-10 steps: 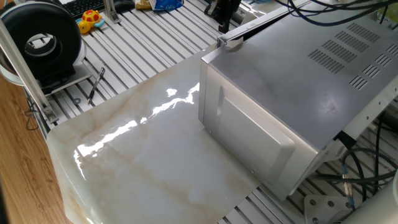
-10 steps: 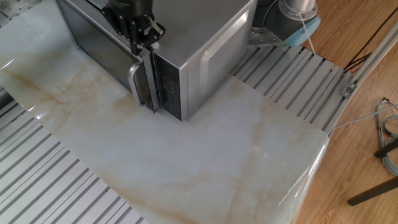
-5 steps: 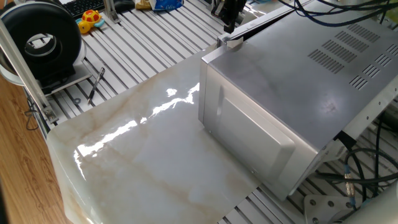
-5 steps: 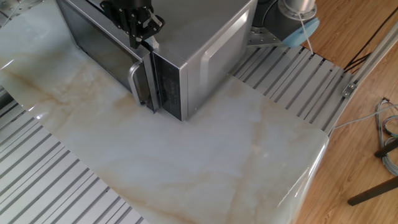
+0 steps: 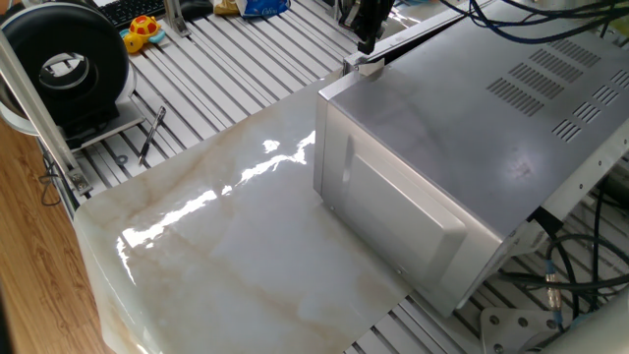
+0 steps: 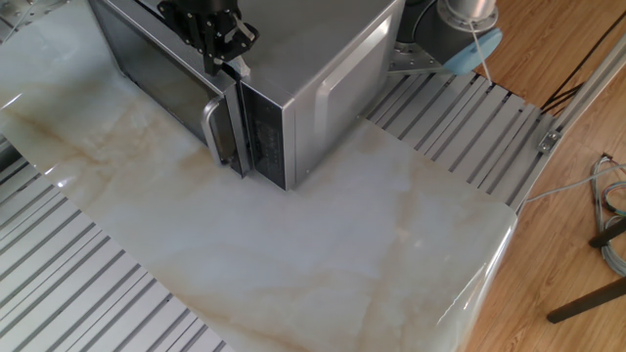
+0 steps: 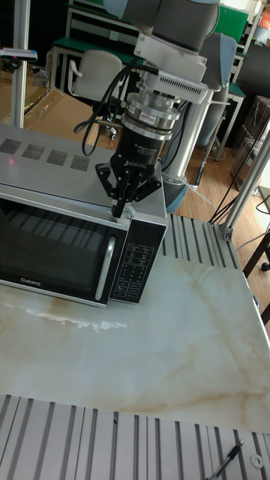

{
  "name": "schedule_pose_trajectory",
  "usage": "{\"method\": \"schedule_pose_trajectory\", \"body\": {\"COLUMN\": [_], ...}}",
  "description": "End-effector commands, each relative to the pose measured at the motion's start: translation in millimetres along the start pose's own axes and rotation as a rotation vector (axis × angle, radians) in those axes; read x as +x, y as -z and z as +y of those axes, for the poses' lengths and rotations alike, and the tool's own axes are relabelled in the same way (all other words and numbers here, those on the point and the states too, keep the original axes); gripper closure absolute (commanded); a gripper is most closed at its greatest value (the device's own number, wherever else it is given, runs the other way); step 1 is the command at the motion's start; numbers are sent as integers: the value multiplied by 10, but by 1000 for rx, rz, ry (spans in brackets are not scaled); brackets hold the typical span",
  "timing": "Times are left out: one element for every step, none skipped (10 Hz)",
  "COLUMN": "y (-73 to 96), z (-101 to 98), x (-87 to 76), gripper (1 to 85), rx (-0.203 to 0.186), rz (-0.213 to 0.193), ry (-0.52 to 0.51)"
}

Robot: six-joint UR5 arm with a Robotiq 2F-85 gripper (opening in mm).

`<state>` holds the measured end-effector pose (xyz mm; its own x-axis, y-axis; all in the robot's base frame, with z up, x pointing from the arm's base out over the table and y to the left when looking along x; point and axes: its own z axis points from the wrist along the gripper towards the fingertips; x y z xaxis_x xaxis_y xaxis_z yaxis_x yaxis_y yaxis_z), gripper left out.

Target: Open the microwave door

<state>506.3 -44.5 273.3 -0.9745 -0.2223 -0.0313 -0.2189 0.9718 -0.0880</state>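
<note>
1. In one fixed view, the big silver-grey metal microwave (image 5: 472, 147) sits on a shiny, pale marble-look table top (image 5: 226, 256). The marble lies on a table of grey metal slats (image 5: 236, 69). The black robot claw (image 5: 366, 39) hangs at the far top corner of the box, right by the thin edge of the microwave door (image 5: 398, 39). I cannot tell from here if the claw is open or shut. A round black fan-like thing (image 5: 64, 64) stands at the far left. A yellow toy (image 5: 142, 31) and a black keyboard (image 5: 133, 10) lie behind it. A dark pen (image 5: 152, 133) lies on the slats. Wood floor shows at the left, and cables hang at the right.

2. In the other fixed view, the microwave (image 6: 293, 68) stands at the top of the marble top (image 6: 323, 235). Its door (image 6: 161, 73) looks nearly shut, with the silver handle (image 6: 212, 132) beside the dark button panel (image 6: 264, 127). The claw (image 6: 217, 54) points down at the top of the door near the handle. Wood floor (image 6: 577, 196) is at the right.

3. In the tall fixed view, the dark glassy door (image 7: 49, 244) faces us. The claw (image 7: 122, 206) has its fingers close together, tips at the door's top edge above the handle (image 7: 105, 266). I cannot tell if they pinch anything. Chairs and green shelves stand behind.
</note>
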Motion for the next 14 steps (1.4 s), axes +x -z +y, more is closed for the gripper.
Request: {"method": "schedule_pose_trajectory", "body": {"y": [-11, -47, -67, -79, -84, -84, -92, -100, -82, -39, -3, 10, 8, 19], "z": [39, 46, 31, 16, 12, 12, 9, -9, 1, 6, 25, 51, 107, 127], "x": [41, 63, 81, 91, 99, 100, 82, 33, -30, -101, -142, -179, -202, -213], "gripper": [843, 843, 843, 843, 843, 843, 843, 843, 843, 843, 843, 843, 843, 843], "rx": [-28, -38, -38, -36, -36, -36, -34, -19, -8, 7, 12, 10, -11, -13], "rz": [-6, -7, -7, -8, -7, -7, -8, -6, 0, 4, 10, 7, 0, 1], "ry": [1, 7, 13, 16, 19, 24, 27, 35, 39, 49, 57, 75, 85, 89]}}
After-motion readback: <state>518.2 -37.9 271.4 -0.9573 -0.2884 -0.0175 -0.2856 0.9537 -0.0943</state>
